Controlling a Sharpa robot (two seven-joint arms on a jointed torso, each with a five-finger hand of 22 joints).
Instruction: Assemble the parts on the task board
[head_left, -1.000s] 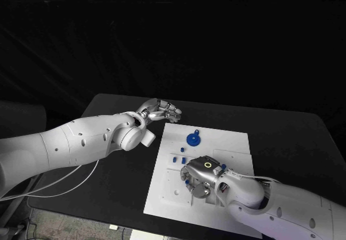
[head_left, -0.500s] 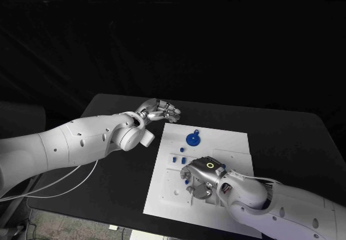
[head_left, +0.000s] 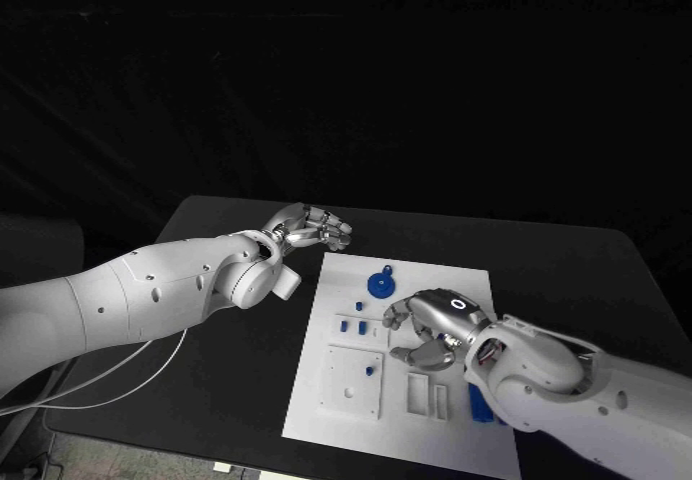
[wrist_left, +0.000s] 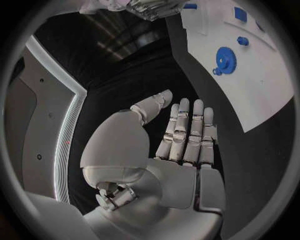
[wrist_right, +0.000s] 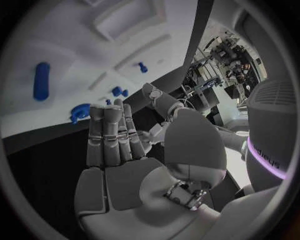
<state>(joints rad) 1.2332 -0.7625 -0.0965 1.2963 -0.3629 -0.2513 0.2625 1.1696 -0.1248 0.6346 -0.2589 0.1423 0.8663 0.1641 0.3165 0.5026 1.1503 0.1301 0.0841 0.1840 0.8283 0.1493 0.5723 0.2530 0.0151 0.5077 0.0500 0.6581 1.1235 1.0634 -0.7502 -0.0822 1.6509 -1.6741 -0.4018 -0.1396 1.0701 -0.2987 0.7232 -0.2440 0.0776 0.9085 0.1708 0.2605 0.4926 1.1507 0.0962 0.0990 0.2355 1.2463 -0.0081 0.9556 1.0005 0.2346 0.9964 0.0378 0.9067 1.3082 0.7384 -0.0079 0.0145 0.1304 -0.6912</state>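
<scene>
We count one white task board (head_left: 454, 285) lying in the lower middle of the head view on the black desk (head_left: 577, 270), and on it several small blue parts: one round gear (head_left: 379, 284) near the board's upper left, one small piece (head_left: 358, 304) just below it, two short pegs (head_left: 351, 324) side by side further down, one small piece (head_left: 371, 370) on a raised white rectangle in the board's lower left, and one long blue bar (head_left: 479, 400) at the lower right, partly covered by the right arm. We see two hands. The left hand (head_left: 315, 226) hangs above the desk's upper left, just off the board's top left corner; in its wrist view its fingers (wrist_left: 186, 132) lie straight and close together, grasping nothing. The right hand (head_left: 428, 325) hovers over the middle of the board, released, with its fingers (wrist_right: 110, 134) partly curled and nothing in them. The desk is matte black, and behind it the room is dark.
</scene>
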